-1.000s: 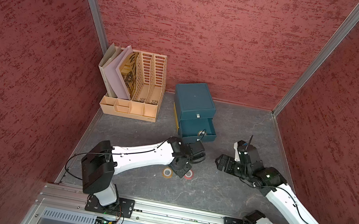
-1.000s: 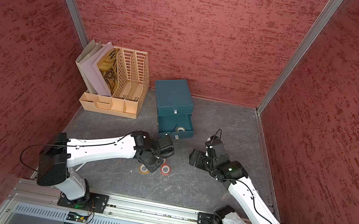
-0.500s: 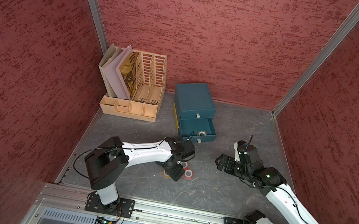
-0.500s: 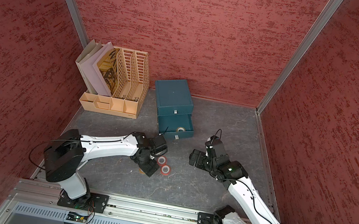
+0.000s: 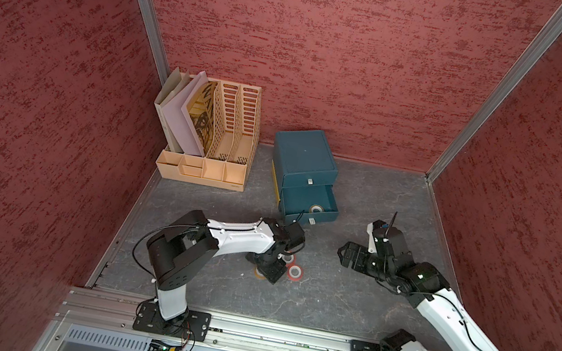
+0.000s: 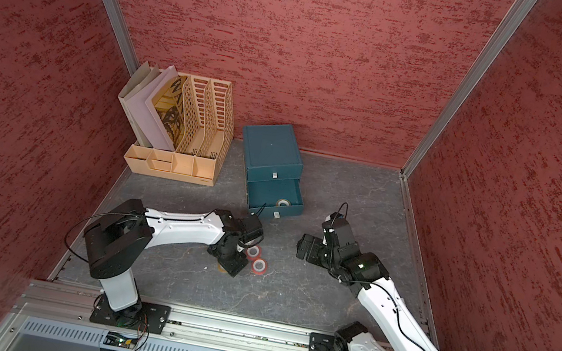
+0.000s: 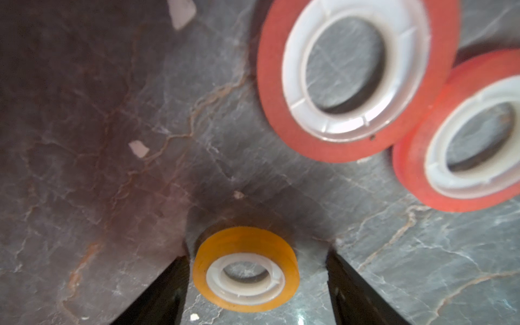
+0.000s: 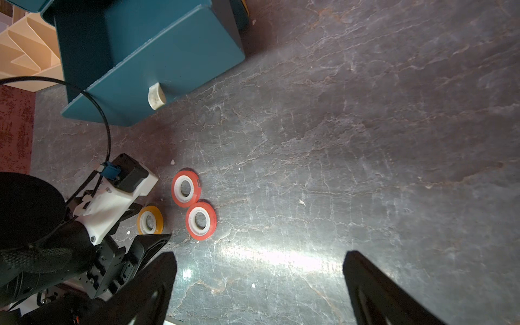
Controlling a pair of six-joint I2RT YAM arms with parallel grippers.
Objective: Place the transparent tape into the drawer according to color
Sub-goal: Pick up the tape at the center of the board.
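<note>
The blue drawer unit (image 5: 304,153) has its lower drawer (image 5: 310,199) pulled open, and one tape roll (image 5: 316,209) lies inside; its colour is unclear. On the floor, two red rolls of transparent tape (image 5: 295,272) (image 5: 287,259) touch each other. An orange roll (image 7: 244,247) lies flat between the fingers of my left gripper (image 7: 256,256), which is open and low over the floor. One finger (image 7: 171,284) is close beside the roll; the other stands apart. My right gripper (image 8: 259,257) hovers open and empty to the right of the rolls.
A beige file organiser (image 5: 207,140) with folders stands at the back left, near the wall. Red walls close in three sides. A metal rail (image 5: 243,334) runs along the front edge. The upper drawer (image 5: 306,179) is shut.
My left gripper has pulled back from the drawer front, opened, and come down around the orange roll. A roll still shows in the open drawer. The right arm has not moved.
</note>
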